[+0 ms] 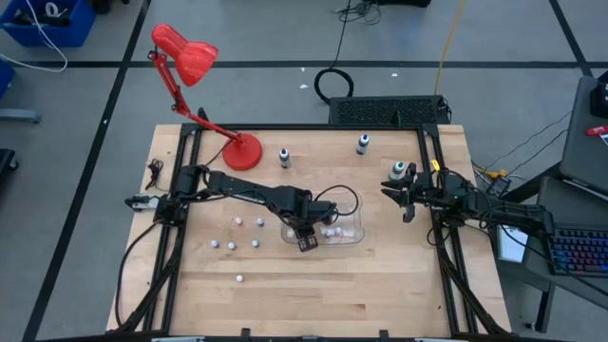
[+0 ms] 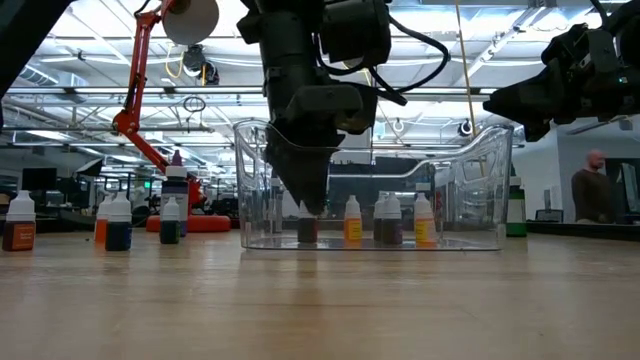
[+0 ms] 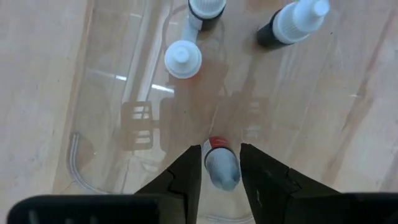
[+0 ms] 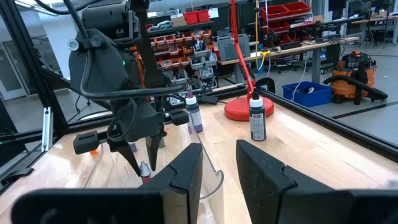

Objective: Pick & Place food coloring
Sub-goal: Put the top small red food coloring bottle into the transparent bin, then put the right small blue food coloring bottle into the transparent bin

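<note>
Reaching into the clear tray [image 1: 353, 228], the left tool [image 3: 221, 163] straddles a small food coloring bottle [image 3: 221, 167] standing on the tray floor; its fingers sit just beside the bottle, apparently loosened, though contact cannot be confirmed; more bottles [image 2: 388, 220] stand in the tray; the right tool [image 1: 408, 198] hovers right, jaws slightly parted, empty.
</note>
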